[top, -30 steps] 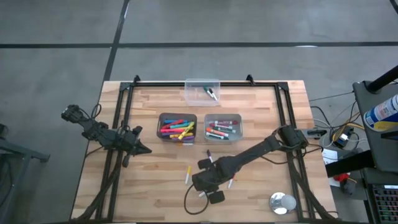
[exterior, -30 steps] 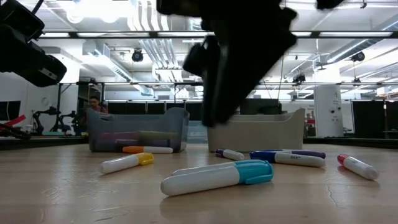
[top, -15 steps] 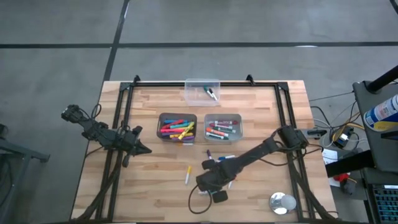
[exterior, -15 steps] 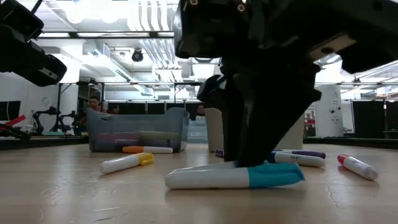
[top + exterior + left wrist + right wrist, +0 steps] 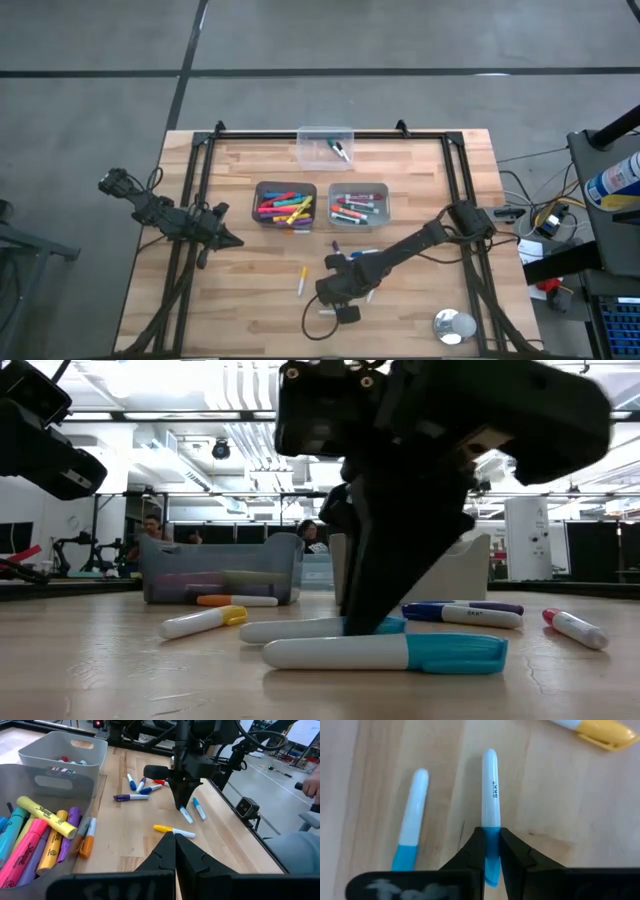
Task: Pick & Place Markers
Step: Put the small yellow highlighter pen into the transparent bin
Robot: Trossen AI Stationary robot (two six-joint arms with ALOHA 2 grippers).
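Loose markers lie on the wooden table [image 5: 240, 300]. My right gripper [image 5: 491, 839] stands over the near middle of the table, shut on a white marker with a blue cap [image 5: 490, 790]. A second blue-capped marker [image 5: 412, 820] lies flat beside it, and a yellow-capped one [image 5: 172, 830] lies a little farther left. More markers [image 5: 131, 797] lie toward the bins. My left gripper [image 5: 175, 851] hangs shut and holding nothing above the table's left side [image 5: 225, 238]. My right gripper pinches the marker between its two fingers [image 5: 470, 851], on the blue cap [image 5: 490, 831] close to where it meets the white barrel. The fingers come steeply from above. The marker lies flat on the table, its white barrel [image 5: 290, 628] sticking out past the fingers.
Two grey bins [image 5: 286, 205] [image 5: 358, 205] with markers stand mid-table, and a clear box [image 5: 325, 145] stands at the far edge. A silver tape roll [image 5: 453, 325] sits at the near right. Black frame rails [image 5: 190, 200] run along both sides.
My right gripper has come down to the table and shut on the blue-capped marker. The other blue-capped marker beside it has turned a little and now lies level across the low view.
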